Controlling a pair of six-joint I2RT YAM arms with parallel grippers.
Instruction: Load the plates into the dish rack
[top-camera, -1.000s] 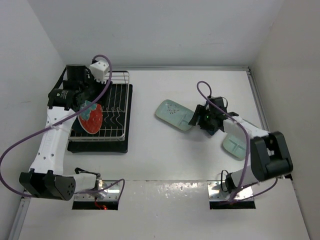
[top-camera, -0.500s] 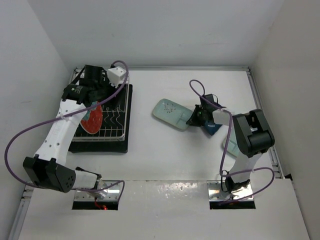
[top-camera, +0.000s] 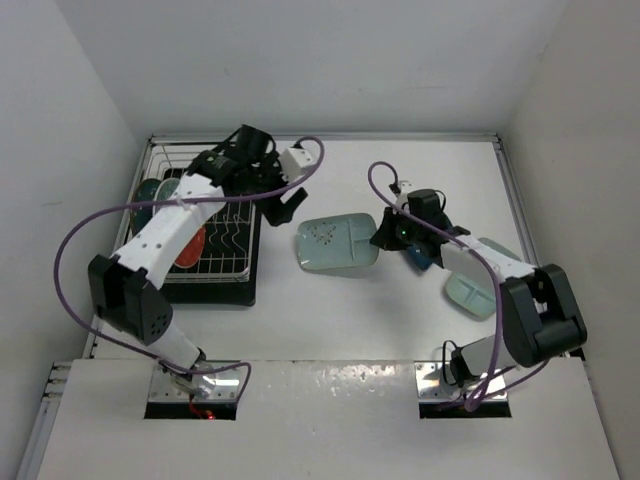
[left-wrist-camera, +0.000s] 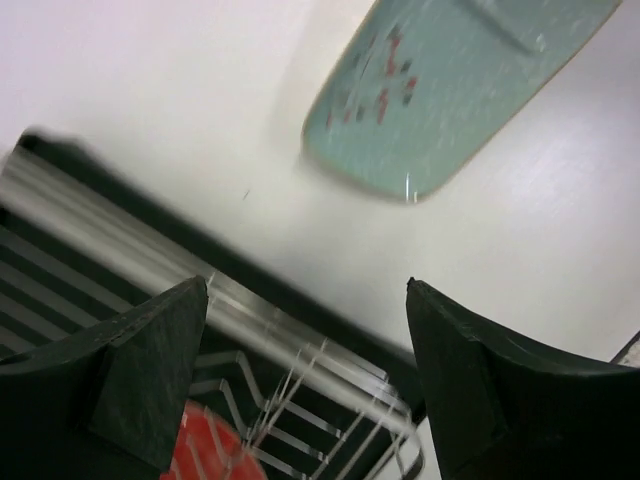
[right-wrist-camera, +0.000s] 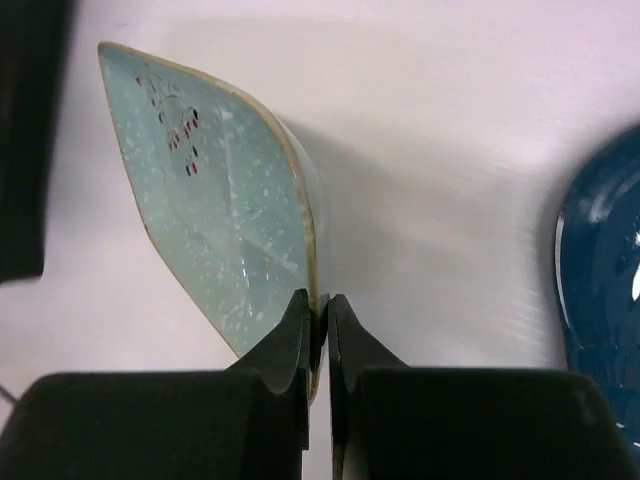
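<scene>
Right gripper (right-wrist-camera: 318, 305) was pinched shut on the rim of a mint plate (top-camera: 335, 245), mid-table, just right of the dish rack (top-camera: 232, 240). Left gripper (left-wrist-camera: 305, 290) hung over the rack's right edge, jaws wide apart. Red plate (top-camera: 190, 248) sat in the rack, upright I think.

Bright even light, soft shadows. Left wrist view motion-blurred, dish rack (left-wrist-camera: 120, 240) smeared. Glare on table (top-camera: 330, 380) near edge.

Table (top-camera: 420, 170) lies bare behind the mint plate (top-camera: 335, 245), and a narrow lane runs between it and the rack (top-camera: 235, 240). The left arm (top-camera: 160, 230) crosses above the rack. Right of the mint plate sit a blue plate (right-wrist-camera: 600, 300) and a second mint plate (top-camera: 470, 295).
</scene>
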